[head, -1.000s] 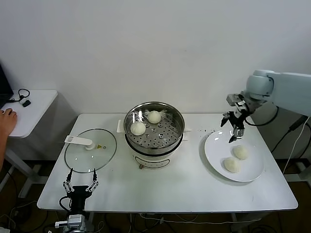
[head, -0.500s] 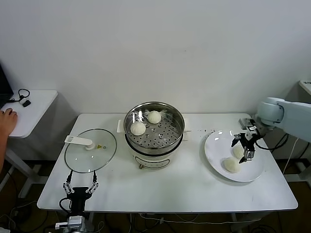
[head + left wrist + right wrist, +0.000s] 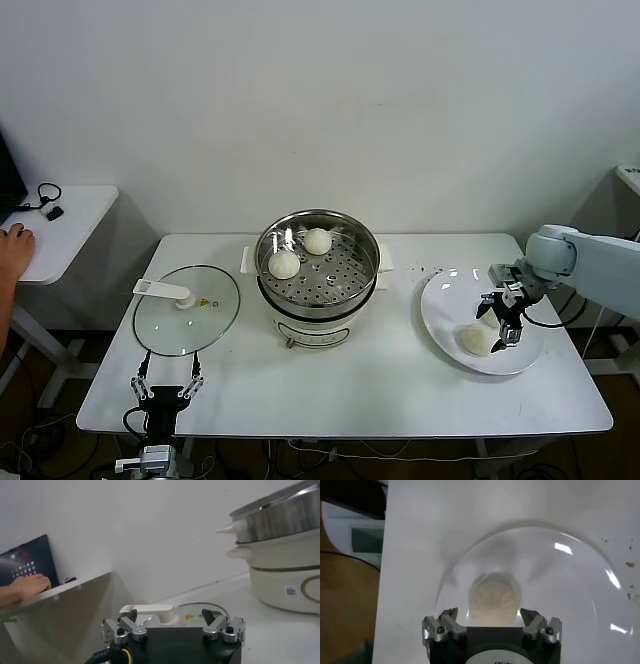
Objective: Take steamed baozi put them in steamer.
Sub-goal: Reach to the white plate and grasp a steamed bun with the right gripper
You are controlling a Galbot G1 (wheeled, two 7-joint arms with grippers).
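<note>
Two steamed baozi [image 3: 285,265] already sit on the perforated tray of the steamer [image 3: 317,298], which stands at the centre of the head view, so by my reading the job is about half done. The other two are still on the white plate [image 3: 448,322] at the right of the frame: one bun [image 3: 476,339] shows plainly near the plate's middle, and the second is mostly hidden behind the right gripper [image 3: 503,318], which hangs low over it with its jaws spread wide and nothing between them. In the right wrist view the plainly showing bun [image 3: 494,600] lies just ahead of the open fingers [image 3: 441,626], centred between them, so a grasp looks ready to be made but is not yet made. The left gripper [image 3: 164,388] is parked at the lower left of the head view, over the table's front-left part, jaws open and empty. The buns are smooth, matte, off-white domes that will likely dent under a hard squeeze. The steamer is shiny steel on a white base with white side handles, its tray dotted with holes. The plate is glossy and shallow, throwing bright glints. A flat glass lid [image 3: 185,320] with a white handle lies left of the steamer on the plain white table [image 3: 340,395].
</note>
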